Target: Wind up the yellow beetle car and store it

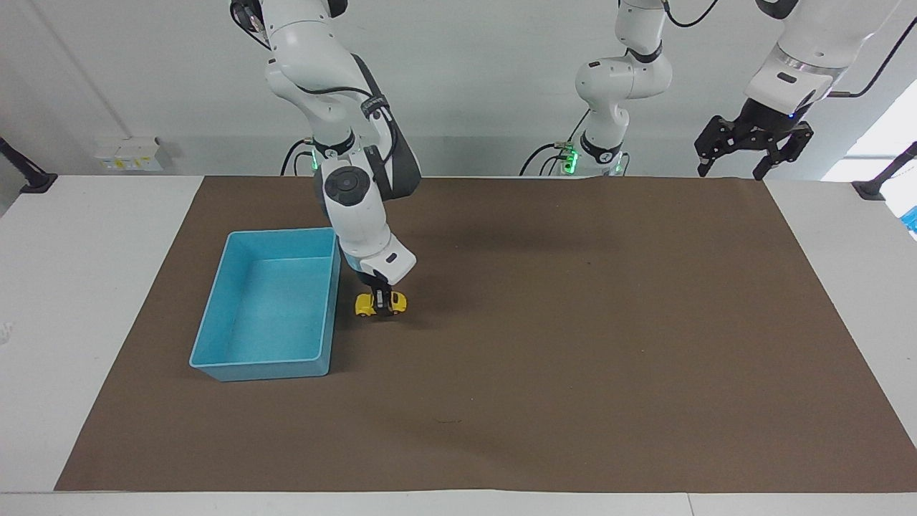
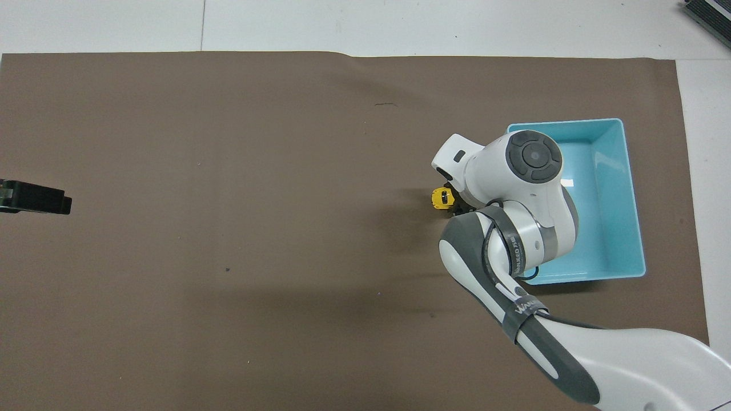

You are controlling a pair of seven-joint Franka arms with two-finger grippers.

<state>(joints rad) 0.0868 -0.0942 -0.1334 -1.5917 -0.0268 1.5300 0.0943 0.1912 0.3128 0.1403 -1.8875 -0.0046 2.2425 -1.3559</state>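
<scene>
right gripper (image 1: 380, 301) pinched the yellow beetle car (image 1: 380, 304), lifted just above the mat | best: keep hold, move slowly | left gripper (image 1: 752, 147) spread, waiting

The bin (image 1: 269, 308) sits on the mat (image 1: 573, 344) toward the right arm's end of the table (image 1: 86, 287), and serves as the landmark. Just beside the bin, on its side toward the left arm's end, the beetle car (image 1: 380, 304) hangs just above the mat with the right gripper (image 1: 380, 301) clamped on it. The left gripper (image 1: 752, 147) hangs well apart from the bin, over the mat's edge at the left arm's end.
</scene>
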